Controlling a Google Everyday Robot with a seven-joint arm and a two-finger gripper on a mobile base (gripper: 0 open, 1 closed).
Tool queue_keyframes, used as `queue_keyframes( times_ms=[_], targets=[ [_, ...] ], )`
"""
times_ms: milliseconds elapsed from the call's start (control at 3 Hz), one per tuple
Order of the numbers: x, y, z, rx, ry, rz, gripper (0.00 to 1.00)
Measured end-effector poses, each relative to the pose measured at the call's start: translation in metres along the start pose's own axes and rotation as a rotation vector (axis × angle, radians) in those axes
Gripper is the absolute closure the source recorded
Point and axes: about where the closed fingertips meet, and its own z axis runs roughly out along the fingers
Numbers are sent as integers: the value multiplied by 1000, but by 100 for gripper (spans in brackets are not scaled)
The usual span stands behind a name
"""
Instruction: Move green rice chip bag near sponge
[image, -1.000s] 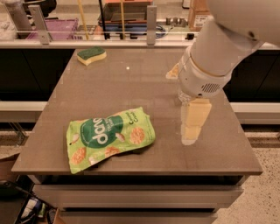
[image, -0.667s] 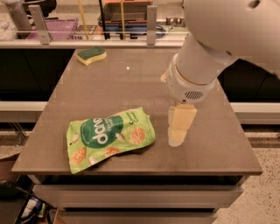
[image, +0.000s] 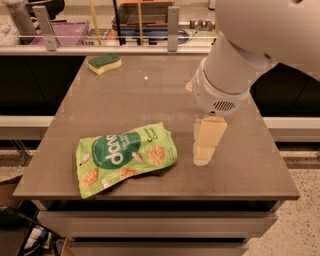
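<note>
"Light-green crinkly snack bag with the dark green circle and orange chip pictures (image: 125, 156): state its position." (Operator)

"It lies flat on the grey-brown matte desk (image: 150, 95), toward the front-left. All positions below are referenced to this bag. The small rectangular sponge, dark green top over yellow body (image: 104, 63), lies well apart from the bag, beyond it at the far side of the desk." (Technician)

"Pincer status?"

"The cream-coloured pincer (image: 206, 145) hangs to the right of the bag, near its right edge but apart from it, pointing down. It is not gripping the bag. It is open."

"Procedure for the step in hand?"

"Judged step: approach and grasp.
1. Confirm the pincer is open before it reaches the bag.
2. Approach the bag's right edge, which appears slightly raised. The flat centre offers little to pinch.
3. Close on a fold of film, not on the contents.
4. Lift only enough to free the bag. Crinkly film is likely to sag or slip.
5. Carry the bag toward the sponge and set it down just beside it, without pushing the sponge."
</note>
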Motion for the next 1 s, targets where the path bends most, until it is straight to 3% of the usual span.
queue_keyframes(
  times_ms=[333, 1000],
  targets=[
    [-13, -1, 3, -28, -13, -11, 0],
    [-63, 2, 28, -90, -62, -27, 0]
  ],
)
